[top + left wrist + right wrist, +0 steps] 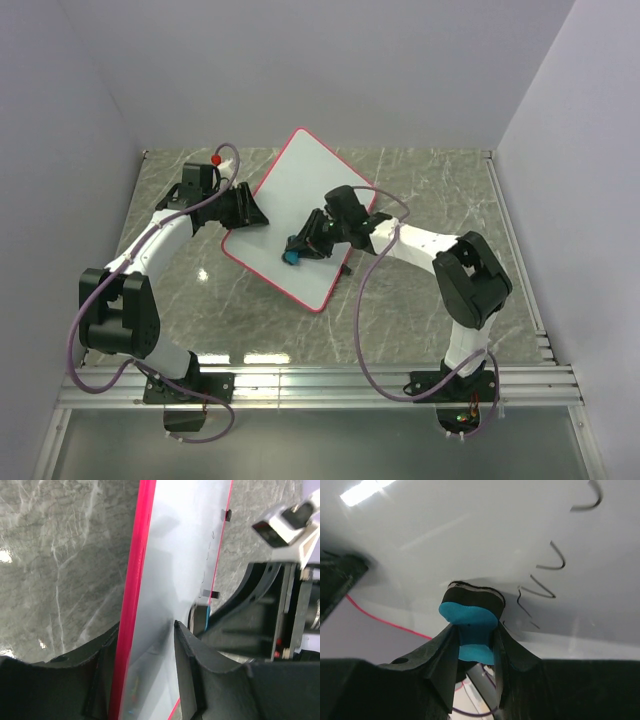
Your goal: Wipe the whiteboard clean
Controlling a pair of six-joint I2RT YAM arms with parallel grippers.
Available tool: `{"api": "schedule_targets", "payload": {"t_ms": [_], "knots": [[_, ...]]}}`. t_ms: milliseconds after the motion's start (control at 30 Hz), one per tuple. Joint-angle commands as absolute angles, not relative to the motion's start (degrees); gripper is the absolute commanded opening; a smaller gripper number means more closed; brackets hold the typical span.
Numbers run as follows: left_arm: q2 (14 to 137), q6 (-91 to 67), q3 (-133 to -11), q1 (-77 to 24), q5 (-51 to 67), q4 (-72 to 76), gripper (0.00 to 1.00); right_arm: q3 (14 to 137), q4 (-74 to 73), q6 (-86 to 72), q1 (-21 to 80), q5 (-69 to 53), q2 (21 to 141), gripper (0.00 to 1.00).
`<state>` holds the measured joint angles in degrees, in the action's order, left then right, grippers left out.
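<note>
The whiteboard (300,195), white with a red-pink rim, lies tilted across the middle of the grey table. My left gripper (252,212) is shut on its left edge; in the left wrist view the jaws (145,630) straddle the red rim of the board (175,555). My right gripper (300,246) is shut on a small blue eraser (291,257) and presses its black felt face on the board. In the right wrist view the eraser (470,617) sits between the fingers (445,650), against the board (470,530), just left of black squiggle marks (545,572).
The grey marble table (430,180) is walled at the back and both sides. A metal rail (320,385) runs along the near edge by the arm bases. Two small black clips (228,515) sit on the board's right edge. The right arm (280,605) hangs over the board.
</note>
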<state>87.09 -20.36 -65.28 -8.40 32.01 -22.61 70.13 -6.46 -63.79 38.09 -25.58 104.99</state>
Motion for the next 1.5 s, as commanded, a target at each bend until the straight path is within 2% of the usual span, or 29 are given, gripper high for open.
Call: {"api": "schedule_targets", "payload": {"t_ms": [0, 167, 433, 767, 1133, 1333, 1467], "knots": [[87.01, -19.69, -66.53, -11.25, 35.95, -21.71, 0.0, 65.31, -10.37, -61.61, 41.66, -26.19, 108.9, 0.0], [86.75, -19.69, -66.09, -11.25, 35.51, -21.71, 0.0, 64.25, -10.36, -61.0, 42.63, -26.98, 108.46, 0.0], [86.22, -19.34, -66.18, -11.25, 34.89, -22.24, 0.0, 64.86, -13.27, -58.98, 40.17, -18.47, 104.86, 0.0], [85.69, -19.16, -65.39, -11.25, 34.54, -22.06, 0.0, 68.81, -15.73, -55.46, 37.62, -13.54, 102.75, 0.0], [87.45, -19.07, -66.88, -11.6, 35.07, -22.41, 0.01, 73.92, -14.59, -56.16, 31.91, -14.5, 108.02, 0.0], [87.36, -19.07, -66.27, -11.6, 34.63, -22.24, 0.0, 72.69, -13.18, -56.08, 32.25, -15.29, 107.49, 0.0], [87.89, -18.81, -66.97, -11.69, 34.45, -22.67, 0.0, 66.56, -13.01, -55.55, 32.25, -15.12, 106.09, 0.0]]}}
